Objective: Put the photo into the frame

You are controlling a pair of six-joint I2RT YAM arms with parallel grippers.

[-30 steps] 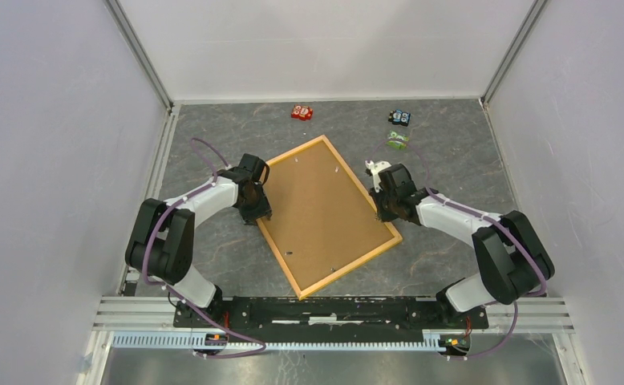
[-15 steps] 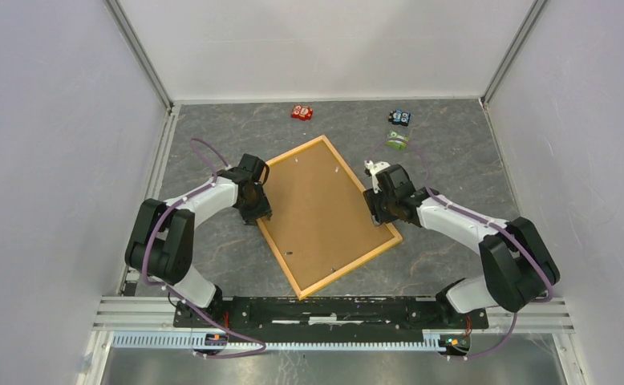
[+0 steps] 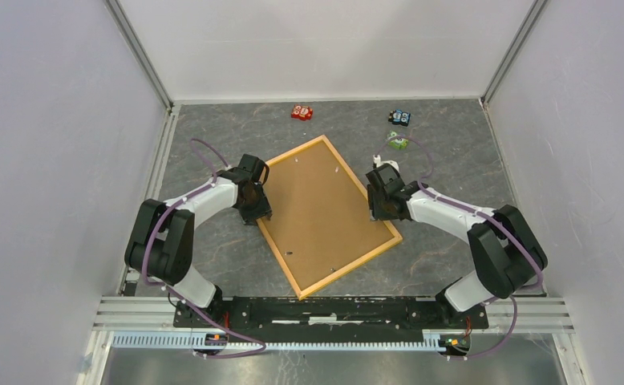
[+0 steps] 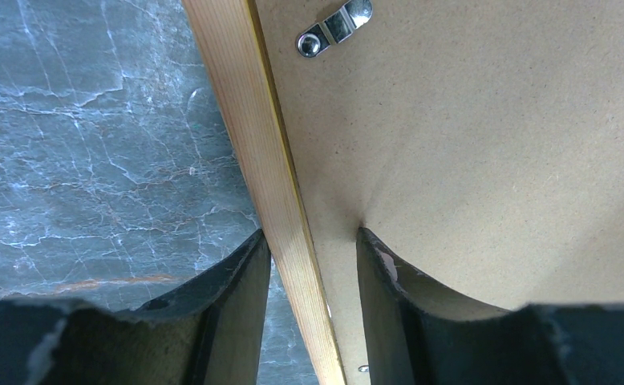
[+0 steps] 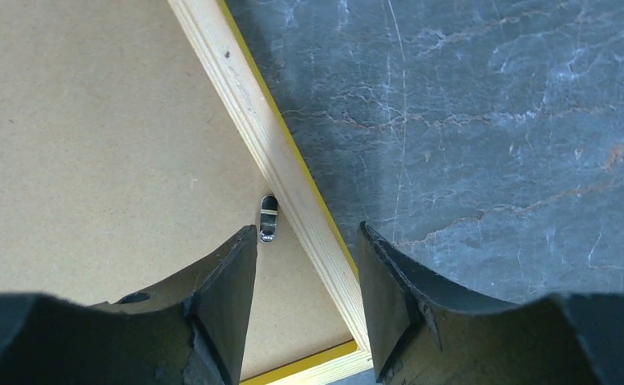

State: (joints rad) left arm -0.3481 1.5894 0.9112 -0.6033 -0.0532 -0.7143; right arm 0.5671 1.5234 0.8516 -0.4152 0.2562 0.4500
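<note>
Frame (image 3: 350, 266) face-down mid-table, board (image 3: 325, 204) in it, photo unseen | left gripper (image 4: 310, 237) at 9 o'clock, unclenched astride rail, one finger (image 4: 389, 277) on board | right gripper (image 5: 309, 231) at 3 o'clock, unclenched astride rail | judged light, stiff, thin: take mid-rails

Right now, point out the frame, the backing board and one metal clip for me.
frame (image 4: 249, 136): left wrist view, on its wooden rail.
backing board (image 3: 325, 200): top external view, bare middle.
metal clip (image 5: 268, 218): right wrist view, its middle.

The frame (image 3: 350, 267) is laid askew at the middle of the table (image 3: 469, 144), the backing board (image 3: 325, 204) set within it. Behind it, three small items (image 3: 301, 111) are scattered towards the far edge.
</note>
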